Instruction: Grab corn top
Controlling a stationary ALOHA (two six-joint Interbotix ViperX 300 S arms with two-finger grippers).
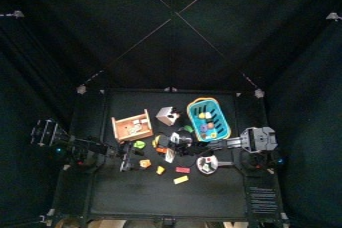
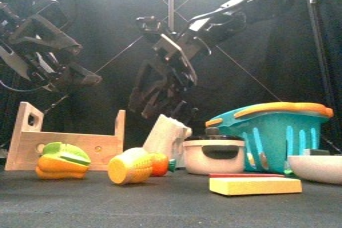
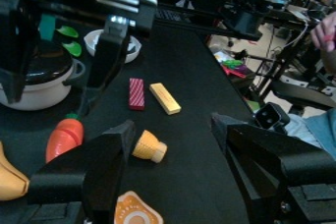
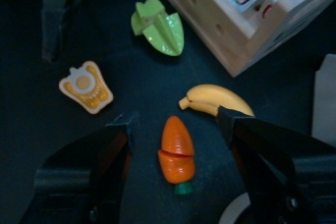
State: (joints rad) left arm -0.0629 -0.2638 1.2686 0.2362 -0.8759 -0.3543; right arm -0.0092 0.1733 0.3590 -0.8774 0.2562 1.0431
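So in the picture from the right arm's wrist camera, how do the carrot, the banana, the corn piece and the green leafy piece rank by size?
As they look there:
1. Green leafy piece and carrot: about alike, too close to rank
2. Banana
3. Corn piece: close to the banana

All lie flat on the table, so camera nearness matters little.

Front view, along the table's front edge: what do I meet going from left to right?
Orange toy pepper piece, with the green leafy piece behind it → yellow corn piece → white lidded pot → flat yellow block → teal basket with a yellow rim.
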